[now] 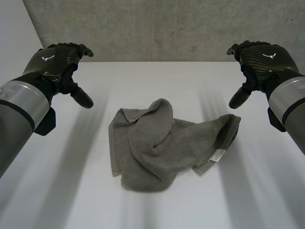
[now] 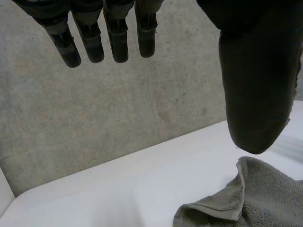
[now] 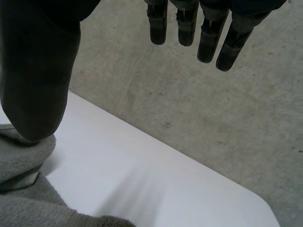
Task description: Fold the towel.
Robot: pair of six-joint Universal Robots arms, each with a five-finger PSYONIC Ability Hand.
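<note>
Lying at mid-table: grey towel (image 1: pixel 164 148), crumpled, bunched into a ridge through its middle, well apart from both hands.
Towel edges: a hemmed edge (image 1: pixel 111 152) is seen on the side nearer the left hand (image 1: pixel 53 62); a white label (image 1: pixel 218 155) is sewn at the edge nearer the right hand (image 1: pixel 263 58).
Left hand: held raised, off to the towel's side; fingers (image 2: pixel 116 42) are kept straight, spread from the thumb, gripping nothing.
Right hand: raised likewise; fingers (image 3: pixel 208 45) straight, nothing held.
Open room: bare white table (image 1: pixel 157 81) is seen all round the towel, up to the far edge below the concrete wall (image 1: pixel 157 28).
</note>
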